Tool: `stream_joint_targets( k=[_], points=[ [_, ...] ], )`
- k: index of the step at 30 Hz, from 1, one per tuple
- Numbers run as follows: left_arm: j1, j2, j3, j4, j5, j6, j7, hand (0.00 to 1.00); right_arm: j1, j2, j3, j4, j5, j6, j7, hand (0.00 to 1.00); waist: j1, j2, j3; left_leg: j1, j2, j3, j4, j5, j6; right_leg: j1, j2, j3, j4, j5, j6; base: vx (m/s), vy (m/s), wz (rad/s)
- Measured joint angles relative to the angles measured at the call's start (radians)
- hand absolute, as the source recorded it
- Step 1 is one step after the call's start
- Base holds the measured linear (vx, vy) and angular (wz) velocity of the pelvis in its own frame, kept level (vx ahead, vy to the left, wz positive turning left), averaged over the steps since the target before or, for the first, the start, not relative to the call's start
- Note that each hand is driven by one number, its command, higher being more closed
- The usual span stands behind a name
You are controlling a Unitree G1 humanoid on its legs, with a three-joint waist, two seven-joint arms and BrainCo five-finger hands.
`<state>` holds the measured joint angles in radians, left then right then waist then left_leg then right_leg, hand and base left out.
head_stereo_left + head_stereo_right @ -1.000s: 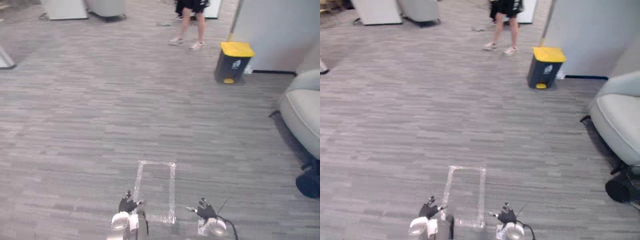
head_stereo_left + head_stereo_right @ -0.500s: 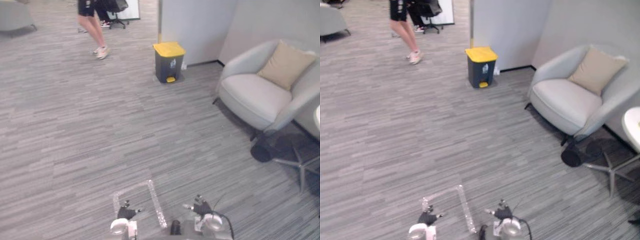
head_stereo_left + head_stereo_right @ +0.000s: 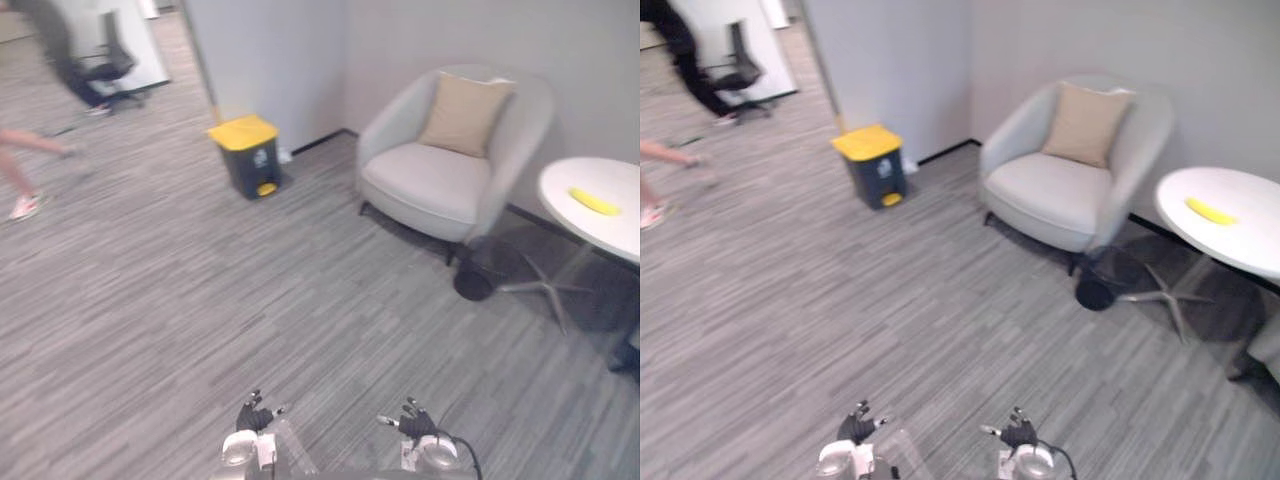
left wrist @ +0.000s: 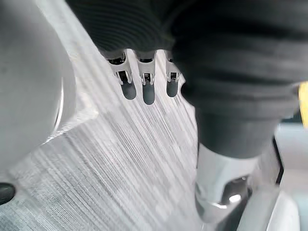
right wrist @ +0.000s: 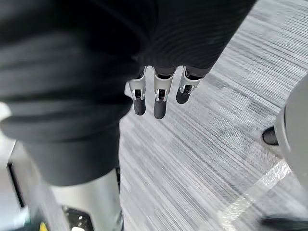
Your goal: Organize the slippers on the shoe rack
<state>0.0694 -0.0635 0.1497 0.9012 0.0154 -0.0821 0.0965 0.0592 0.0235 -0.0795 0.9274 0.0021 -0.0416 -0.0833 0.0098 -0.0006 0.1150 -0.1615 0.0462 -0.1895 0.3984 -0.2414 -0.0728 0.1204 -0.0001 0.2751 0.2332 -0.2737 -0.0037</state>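
View: your camera has swung toward the robot's right over the last second. The whole picture shifted, so read it as a turn of the head or body and not as things moving.
Now ahead: a grey armchair with a tan cushion stands against the wall. A round white tabletop with a small yellow thing on it is just beside the armchair.
Slid aside: the bin with the yellow lid now sits left of centre. The person is at the far left edge.
Left hand: low at the bottom of the head view, over the floor. Its fingers are straight and hold nothing.
Right hand: low beside it, well apart. Its fingers are likewise straight and empty.
Floor mark: a strip of tape lies near the left hand.
Slippers and shoe rack: you cannot place them from here. Neither hand carries a slipper.
Meaning for the task: you are probably in the searching stage. Nothing is sorted yet, so keep scanning until the rack comes into sight before you reach.
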Motion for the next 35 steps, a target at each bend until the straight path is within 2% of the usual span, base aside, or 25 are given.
stream_joint_targets(
  k=[1,2,3,5,7,8,9,12,14,18,21,23,25,27,28,30,32,35],
  points=[
    [-0.005,0.003,-0.015,0.024,-0.002,0.001,-0.002,0.0,-0.004,-0.012,-0.003,0.008,0.0,0.0,0.0,0.0,0.001,0.035,-0.013,0.0,0.018,-0.038,-0.03,0.065,-0.067,0.002,0.019,0.036,0.007,-0.026,0.037,0.3,0.369,-1.14],
    [-0.014,0.016,-0.007,0.037,-0.002,0.003,0.004,0.0,-0.003,-0.002,-0.011,0.014,-0.001,0.007,0.002,0.0,0.003,0.018,-0.017,0.007,0.005,0.006,-0.022,0.055,-0.05,0.002,-0.003,0.059,0.02,-0.029,0.05,0.29,0.365,-1.09],
    [-0.013,0.028,-0.006,0.041,-0.003,0.002,0.01,0.0,0.007,0.019,-0.02,0.012,-0.001,0.006,0.005,0.0,0.006,-0.011,-0.033,0.028,-0.005,0.049,-0.039,0.048,-0.033,-0.013,-0.025,0.064,0.033,-0.021,0.061,0.26,0.332,-0.91],
    [-0.011,0.039,-0.012,0.046,-0.003,0.002,0.01,0.0,0.02,0.035,-0.021,0.016,-0.001,0.006,0.011,0.0,0.015,-0.045,-0.052,0.064,-0.019,0.137,-0.067,0.031,-0.004,-0.04,-0.061,0.086,0.057,-0.011,0.076,0.22,0.273,-1.14],
    [-0.019,0.04,-0.022,0.065,-0.004,0.002,0.008,0.0,0.022,0.036,-0.037,0.014,0.0,0.005,0.01,0.0,0.019,-0.05,-0.055,0.103,-0.022,0.217,-0.107,0.028,0.011,-0.072,-0.084,0.077,0.074,0.013,0.099,0.14,0.201,-1.17],
    [-0.02,0.04,-0.027,0.071,-0.01,0.002,0.008,0.0,0.019,0.036,-0.037,0.014,-0.001,0.005,0.01,0.0,0.023,-0.048,-0.054,0.128,-0.02,0.26,-0.137,0.035,0.022,-0.093,-0.096,0.026,0.083,0.027,0.11,0.13,0.168,-1.14],
    [-0.02,0.04,-0.033,0.072,-0.015,0.002,0.008,0.0,0.017,0.036,-0.036,0.014,-0.001,0.005,0.01,0.0,0.024,-0.045,-0.054,0.148,-0.018,0.297,-0.164,0.04,0.029,-0.116,-0.112,-0.071,0.092,0.039,0.122,0.1,0.106,-1.03],
    [-0.02,0.039,-0.057,0.075,-0.018,0.005,0.007,0.0,0.009,0.034,-0.042,0.028,-0.002,0.001,0.006,0.0,0.022,-0.036,-0.048,0.201,-0.018,0.36,-0.205,0.04,0.03,-0.124,-0.162,-0.382,0.091,0.045,0.119,0.08,0.03,-0.7],
    [-0.028,0.038,-0.076,0.094,-0.018,0.005,0.006,0.0,-0.007,0.027,-0.066,0.048,-0.002,-0.003,0.006,0.0,0.021,-0.021,-0.039,0.241,-0.008,0.376,-0.228,0.04,0.03,-0.099,-0.157,-0.443,0.069,0.055,0.096,0.06,-0.009,-0.4],
    [-0.036,0.043,-0.122,0.106,-0.019,0.004,-0.001,0.0,-0.028,-0.013,-0.075,0.095,-0.002,-0.011,0.005,0.0,0.021,0.002,-0.032,0.266,-0.007,0.387,-0.252,0.052,0.026,-0.057,-0.135,-0.428,-0.03,0.073,0.076,0.03,-0.019,-0.22],
    [-0.04,0.044,-0.136,0.113,-0.018,0.004,-0.011,0.0,-0.04,-0.032,-0.076,0.123,-0.002,-0.011,0.005,0.0,0.019,0.011,-0.029,0.268,0.008,0.387,-0.249,0.062,0.024,-0.012,-0.11,-0.424,-0.131,0.121,0.066,0.02,-0.041,-0.13],
    [-0.048,0.049,-0.138,0.111,-0.018,0.003,-0.014,0.0,-0.041,-0.037,-0.087,0.135,-0.002,-0.014,0.005,0.0,0.021,0.0,-0.011,0.251,0.022,0.389,-0.181,0.061,0.023,0.018,-0.101,-0.411,-0.172,0.146,0.057,0.0,-0.069,-0.21],
    [-0.068,0.051,-0.118,0.106,-0.018,0.002,-0.014,0.0,-0.041,-0.034,-0.098,0.128,0.0,-0.02,0.004,0.0,0.029,-0.014,0.017,0.183,0.048,0.385,-0.001,0.059,0.022,0.021,-0.093,-0.371,-0.175,0.166,0.045,-0.02,-0.068,-0.51],
    [-0.068,0.05,-0.097,0.101,-0.018,-0.001,-0.014,0.0,-0.038,-0.033,-0.101,0.125,0.0,-0.019,0.004,0.0,0.04,-0.016,0.026,0.139,0.053,0.33,0.076,0.036,0.031,0.018,-0.092,-0.322,-0.175,0.17,0.041,0.01,0.007,-0.82],
    [-0.063,0.033,-0.095,0.103,-0.019,0.001,-0.014,0.0,-0.034,-0.052,-0.107,0.117,0.001,-0.017,0.0,0.0,0.04,0.02,0.021,0.166,0.048,0.256,-0.005,0.016,0.039,0.01,-0.067,-0.296,-0.174,0.171,0.044,0.02,0.066,-0.85],
    [-0.059,0.013,-0.098,0.112,-0.019,0.002,-0.014,0.0,-0.021,-0.069,-0.11,0.109,0.001,-0.017,-0.001,0.0,0.033,0.042,0.013,0.208,0.044,0.203,-0.086,0.007,0.022,-0.001,-0.048,-0.27,-0.189,0.178,0.053,0.0,0.04,-0.44],
    [-0.057,0.015,-0.109,0.112,-0.019,0.001,-0.014,0.0,-0.016,-0.074,-0.117,0.114,0.001,-0.014,-0.002,0.0,0.027,0.042,0.011,0.219,0.041,0.202,-0.148,0.01,0.016,-0.017,-0.049,-0.263,-0.201,0.192,0.06,-0.04,0.047,-0.06],
    [-0.058,0.029,-0.109,0.112,-0.018,0.001,-0.014,0.0,0.001,-0.068,-0.145,0.114,0.004,-0.008,-0.002,0.0,0.028,0.027,0.009,0.256,0.037,0.22,-0.244,0.033,0.005,-0.014,-0.054,-0.247,-0.243,0.23,0.061,-0.05,0.042,-0.1]
  ],
)
